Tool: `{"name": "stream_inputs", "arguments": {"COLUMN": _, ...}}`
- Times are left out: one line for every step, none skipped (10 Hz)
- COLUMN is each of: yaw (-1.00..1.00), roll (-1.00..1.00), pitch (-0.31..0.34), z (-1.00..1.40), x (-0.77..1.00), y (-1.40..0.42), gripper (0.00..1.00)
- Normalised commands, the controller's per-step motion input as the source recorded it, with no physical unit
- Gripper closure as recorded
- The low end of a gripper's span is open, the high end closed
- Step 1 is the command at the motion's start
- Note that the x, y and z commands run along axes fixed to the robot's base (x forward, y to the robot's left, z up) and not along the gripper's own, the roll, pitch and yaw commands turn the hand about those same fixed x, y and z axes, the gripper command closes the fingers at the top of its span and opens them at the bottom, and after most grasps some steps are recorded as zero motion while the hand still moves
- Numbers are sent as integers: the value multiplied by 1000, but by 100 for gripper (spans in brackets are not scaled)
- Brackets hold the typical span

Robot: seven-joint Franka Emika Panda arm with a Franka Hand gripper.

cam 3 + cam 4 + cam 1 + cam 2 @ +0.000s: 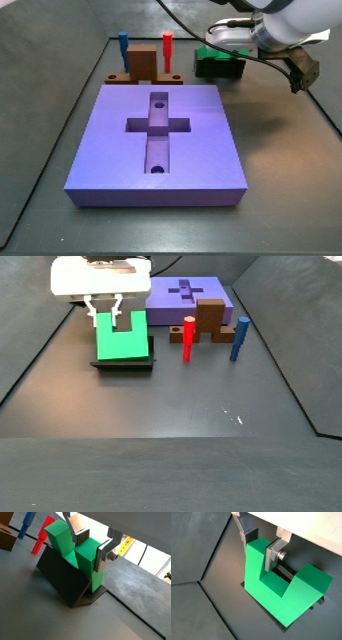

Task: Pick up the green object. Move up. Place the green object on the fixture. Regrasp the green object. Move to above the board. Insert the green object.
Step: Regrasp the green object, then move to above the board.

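The green object (122, 338) sits on the fixture (123, 362), leaning against its dark sloped face, and the gripper (104, 306) is right at the fixture, directly above it. In both wrist views the silver fingers (103, 556) straddle one upright arm of the green object (281, 594), their pads against its sides, so the jaws are closed on it. The fixture (67, 579) stands on the dark tabletop (160, 446), well apart from the board (160, 140). A brown block (144, 75) with a red peg (167, 47) and a blue peg (122, 47) beside it sits right next to the board.
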Motion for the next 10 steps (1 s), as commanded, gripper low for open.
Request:
{"name": "stream_inputs", "arguments": {"yaw": 0, "roll": 0, "pitch": 0, "z": 0, "x": 0, "y": 0, "gripper": 100}}
{"name": "stream_inputs", "arguments": {"yaw": 0, "roll": 0, "pitch": 0, "z": 0, "x": 0, "y": 0, "gripper": 100}}
{"name": "stream_inputs", "arguments": {"yaw": 0, "roll": 0, "pitch": 0, "z": 0, "x": 0, "y": 0, "gripper": 100}}
{"name": "stream_inputs", "arguments": {"yaw": 0, "roll": 0, "pitch": 0, "z": 0, "x": 0, "y": 0, "gripper": 100}}
{"name": "stream_inputs", "arguments": {"yaw": 0, "roll": 0, "pitch": 0, "z": 0, "x": 0, "y": 0, "gripper": 100}}
{"name": "stream_inputs", "arguments": {"yaw": 0, "roll": 0, "pitch": 0, "z": 0, "x": 0, "y": 0, "gripper": 100}}
{"name": "stream_inputs", "arguments": {"yaw": 0, "roll": 0, "pitch": 0, "z": 1400, "x": 0, "y": 0, "gripper": 100}}
{"name": "stream_inputs", "arguments": {"yaw": 12, "roll": -97, "pitch": -43, "z": 1400, "x": 5, "y": -42, "gripper": 100}}
{"name": "stream_inputs", "arguments": {"yaw": 13, "roll": -128, "pitch": -47, "z": 1400, "x": -15, "y": -40, "gripper": 100}}
{"name": "stream_inputs", "arguments": {"yaw": -13, "roll": -72, "pitch": -24, "z": 1400, "x": -12, "y": -36, "gripper": 100}}
